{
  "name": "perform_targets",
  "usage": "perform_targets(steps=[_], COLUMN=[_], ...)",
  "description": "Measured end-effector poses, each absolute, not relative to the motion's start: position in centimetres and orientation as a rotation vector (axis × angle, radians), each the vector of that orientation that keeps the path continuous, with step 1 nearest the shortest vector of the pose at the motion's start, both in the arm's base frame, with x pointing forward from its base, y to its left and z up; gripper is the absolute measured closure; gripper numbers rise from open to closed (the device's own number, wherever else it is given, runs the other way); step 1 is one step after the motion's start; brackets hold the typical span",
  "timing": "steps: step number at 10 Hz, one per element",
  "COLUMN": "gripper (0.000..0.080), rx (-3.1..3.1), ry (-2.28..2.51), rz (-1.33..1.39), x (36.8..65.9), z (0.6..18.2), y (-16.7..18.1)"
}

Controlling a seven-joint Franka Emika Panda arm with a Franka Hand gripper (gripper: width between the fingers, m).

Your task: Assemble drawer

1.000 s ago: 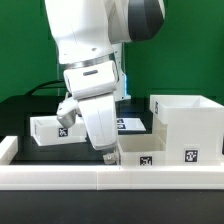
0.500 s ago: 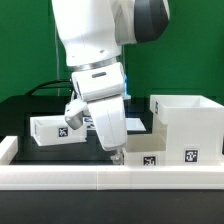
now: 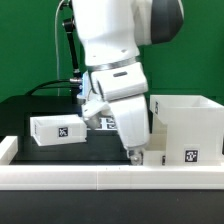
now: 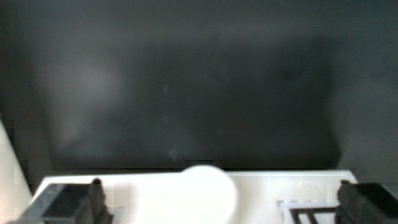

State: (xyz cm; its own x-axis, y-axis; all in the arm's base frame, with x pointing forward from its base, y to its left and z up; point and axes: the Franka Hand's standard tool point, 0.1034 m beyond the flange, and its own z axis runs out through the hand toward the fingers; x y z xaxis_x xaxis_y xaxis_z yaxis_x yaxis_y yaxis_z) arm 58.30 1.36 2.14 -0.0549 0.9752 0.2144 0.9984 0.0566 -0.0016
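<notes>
Step in hand: judging by the pose, pushing the small open-topped white plastic tray to the right, into the tall boxy white plastic casing.
Fingers: the two black fingers are spread wide, released and holding nothing. In the wrist view a white edge with a rounded lobe lies between them.
Doing it well: keep the open fingers against the tray's side and push it level. Move level to the right, since the casing is close on one side and the long low white rail runs just in front. Push squarely on a flat wall, not the rounded lobe.
Risk: smooth plastic may skid or twist if pushed off-centre.
Other tray: a second small white tray rests well apart, toward the exterior view's left.
Materials: the parts look like matte, rigid, light white plastic with thin walls and crisp corners. Each carries black-and-white square tags.
Bench: the bench is dark, flat and dull, with little glare.
Shapes: the casing is a tall, hollow box, the trays are shallow boxes, and the rail is a long bar.
</notes>
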Motion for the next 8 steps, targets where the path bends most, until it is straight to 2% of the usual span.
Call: perform_targets(steps=[4,8], gripper=[0.0151,0.0151], rx=[-2.063,-2.065], ry=[-2.177,-2.158], rz=[-0.232,-0.229], x=[58.4,58.3], z=[2.0,1.8], y=[1.7,3.4])
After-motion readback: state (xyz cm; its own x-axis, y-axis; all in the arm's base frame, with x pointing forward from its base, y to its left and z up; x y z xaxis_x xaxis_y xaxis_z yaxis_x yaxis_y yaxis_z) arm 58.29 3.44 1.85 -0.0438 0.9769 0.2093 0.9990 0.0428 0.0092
